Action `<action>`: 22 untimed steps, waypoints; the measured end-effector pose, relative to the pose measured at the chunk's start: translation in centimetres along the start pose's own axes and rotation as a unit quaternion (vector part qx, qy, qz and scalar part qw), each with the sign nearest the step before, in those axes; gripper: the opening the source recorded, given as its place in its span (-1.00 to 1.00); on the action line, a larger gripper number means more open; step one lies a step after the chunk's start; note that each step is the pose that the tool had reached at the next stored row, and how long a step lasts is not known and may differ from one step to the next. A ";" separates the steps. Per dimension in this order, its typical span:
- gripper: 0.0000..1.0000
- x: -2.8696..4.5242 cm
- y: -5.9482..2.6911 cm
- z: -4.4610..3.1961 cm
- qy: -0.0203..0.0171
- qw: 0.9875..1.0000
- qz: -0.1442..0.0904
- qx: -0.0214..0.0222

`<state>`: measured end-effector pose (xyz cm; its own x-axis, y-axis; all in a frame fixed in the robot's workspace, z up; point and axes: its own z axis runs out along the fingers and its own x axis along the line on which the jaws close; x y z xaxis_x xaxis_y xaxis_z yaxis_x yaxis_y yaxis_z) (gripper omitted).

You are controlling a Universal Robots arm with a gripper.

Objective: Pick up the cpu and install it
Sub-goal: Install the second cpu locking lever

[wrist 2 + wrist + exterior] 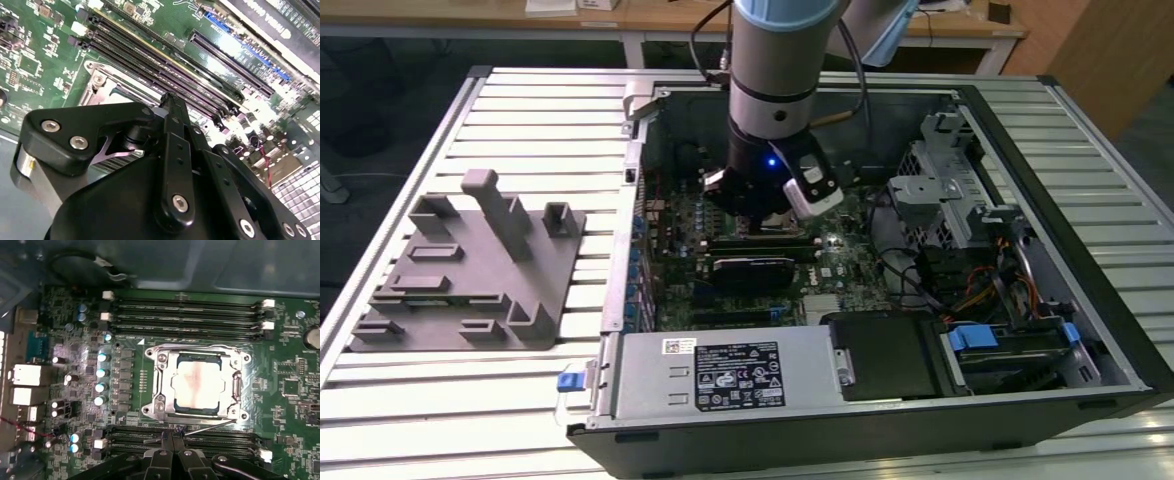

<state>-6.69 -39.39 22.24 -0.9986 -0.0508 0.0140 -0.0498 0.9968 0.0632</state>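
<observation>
Nearest the lens in the second wrist view: gripper [169,100], black linkages and bolts, fingers pressed together, pinching nothing. Same gripper [172,432] in the first wrist view, tips meeting just over the near memory slots [185,440], beside the socket's edge. Beneath, in the exterior view, open computer case [1067,300] lying on a slatted table [454,420], arm [774,100] reaching down into it over the green motherboard [761,260]. Grey fixture block [467,270] on the table toward the exterior view's left. In the socket frame [200,385], the cpu [199,384], pale metal top upward, seated flat within the silvery bracket, clear of the fingers.
</observation>
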 end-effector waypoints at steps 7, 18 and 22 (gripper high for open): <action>-0.79 0.43 -0.34 0.32 0.000 1.000 -0.013 -0.015; -0.79 0.73 -1.44 0.52 -0.001 0.999 -0.019 -0.044; -0.79 0.85 -1.96 0.56 -0.002 0.999 -0.020 -0.050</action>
<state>-7.45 -41.34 21.57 -0.9960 -0.0897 0.0059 -0.0876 0.9827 0.1633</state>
